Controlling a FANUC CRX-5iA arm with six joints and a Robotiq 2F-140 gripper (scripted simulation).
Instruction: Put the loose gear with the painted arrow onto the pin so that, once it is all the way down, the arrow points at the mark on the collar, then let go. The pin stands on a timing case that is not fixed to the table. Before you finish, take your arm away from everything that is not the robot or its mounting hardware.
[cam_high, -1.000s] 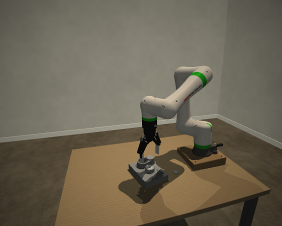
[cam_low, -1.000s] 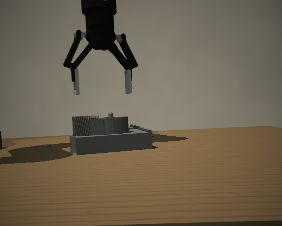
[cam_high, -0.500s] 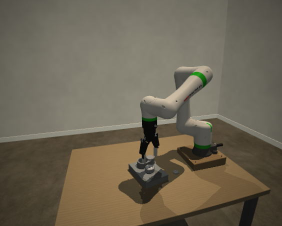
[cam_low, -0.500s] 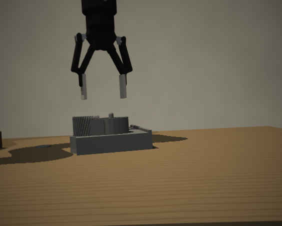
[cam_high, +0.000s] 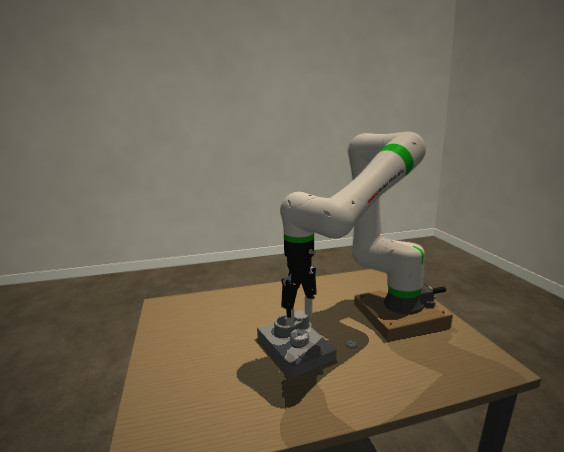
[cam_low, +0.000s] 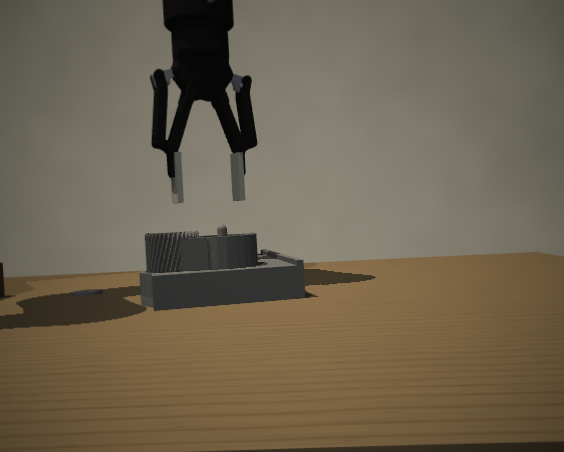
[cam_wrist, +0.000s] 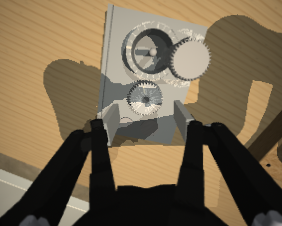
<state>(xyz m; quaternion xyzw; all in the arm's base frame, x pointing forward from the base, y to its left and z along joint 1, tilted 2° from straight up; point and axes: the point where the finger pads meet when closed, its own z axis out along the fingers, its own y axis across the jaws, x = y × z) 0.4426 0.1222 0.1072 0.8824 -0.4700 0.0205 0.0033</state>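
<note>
The grey timing case (cam_high: 296, 350) lies on the table in front of the arm's base. It shows from above in the wrist view (cam_wrist: 145, 80). A short pin (cam_wrist: 151, 51) stands inside a dark ring-shaped collar (cam_wrist: 149, 49). In the exterior view the pin's tip (cam_low: 222, 230) pokes up above the case. A small gear (cam_wrist: 145, 95) lies on the case near the collar, and I cannot make out an arrow on it. My gripper (cam_low: 207, 197) hangs above the case. Its fingers are half open and hold nothing. In the wrist view the small gear lies just beyond the fingertips.
A larger gear (cam_wrist: 190, 59) sits beside the collar on the case, and a ribbed gear shows at the case's left end. A small flat grey disc (cam_high: 351, 343) lies on the table between the case and the arm's wooden base plate (cam_high: 404, 315).
</note>
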